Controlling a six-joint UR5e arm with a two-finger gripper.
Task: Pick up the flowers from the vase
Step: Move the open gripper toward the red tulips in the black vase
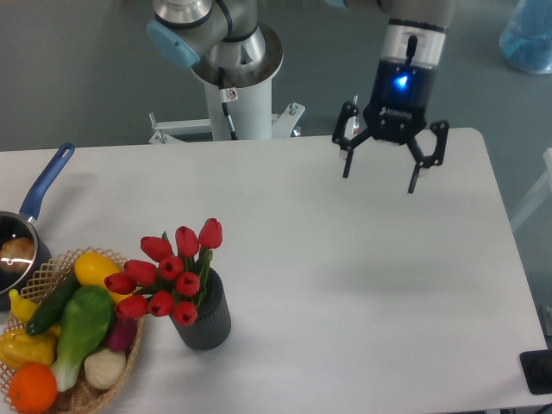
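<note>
A bunch of red tulip buds on green stems (169,277) stands in a small dark grey ribbed cylindrical vase (207,320) in the lower left of the frame, the blooms leaning out to the left, wider than the vase mouth and reaching over toward a wicker basket (103,384) just beside it. The basket sits at the lower left corner and holds colourful produce: a yellow fruit, a green vegetable, an orange and a pale bulb among them. Further left, at the frame edge, a saucepan with a blue handle (45,183) rests on the white worktop (362,293), its handle pointing up and to the right. In the upper right of the frame the black two-finger claw (379,182) hangs from the arm with a blue light glowing on its body; its fingers are spread wide apart with nothing between them, and it is well apart from the flowers, above the far side of the worktop. The arm's grey and white base stands at the upper middle, behind the worktop's far edge.
</note>
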